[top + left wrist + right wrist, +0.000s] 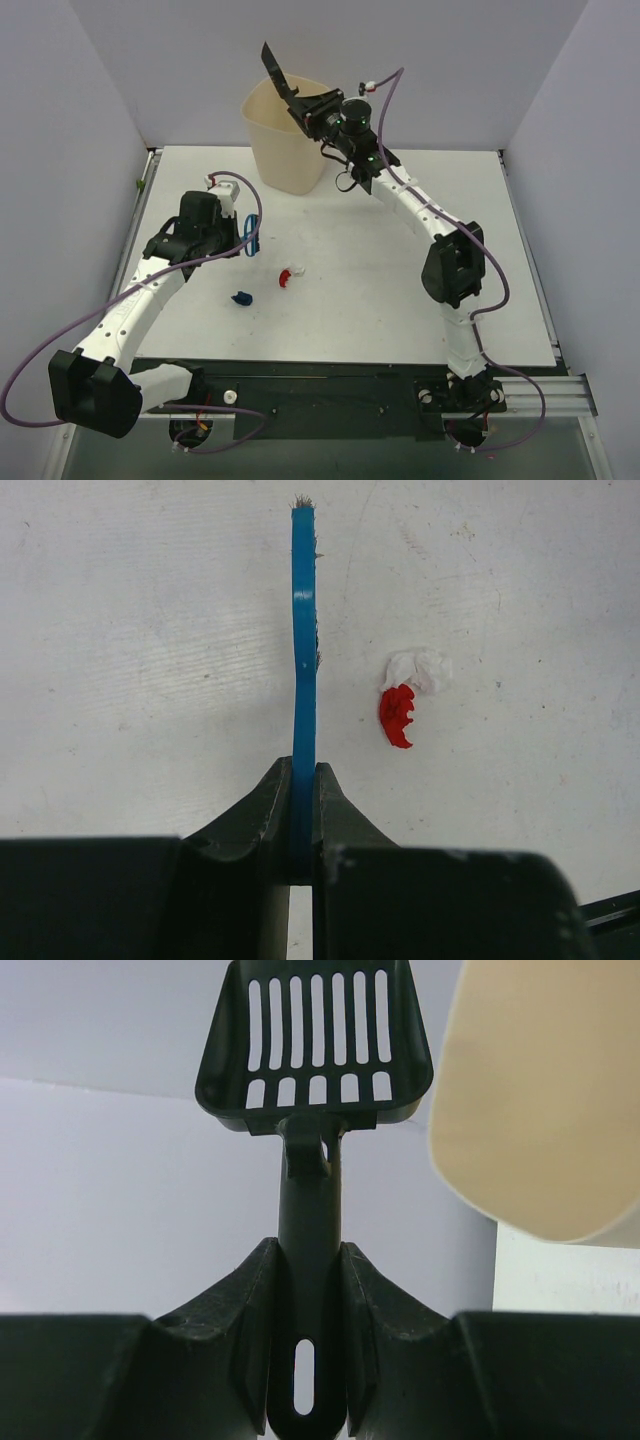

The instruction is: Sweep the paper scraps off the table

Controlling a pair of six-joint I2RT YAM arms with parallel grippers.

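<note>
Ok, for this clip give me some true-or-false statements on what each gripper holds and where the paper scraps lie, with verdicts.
1. The left gripper is clamped on the thin blue plastic brush. True.
2. The right gripper is empty. False: it is shut on the black slotted plastic scoop.
3. The scoop lies flat on the white table. False: it is raised in the air by the cream plastic bin.
4. In the left wrist view, a red and white paper scrap lies right of the brush. True.
5. No scraps are on the table. False: that one and a dark blue scrap lie there.
</note>
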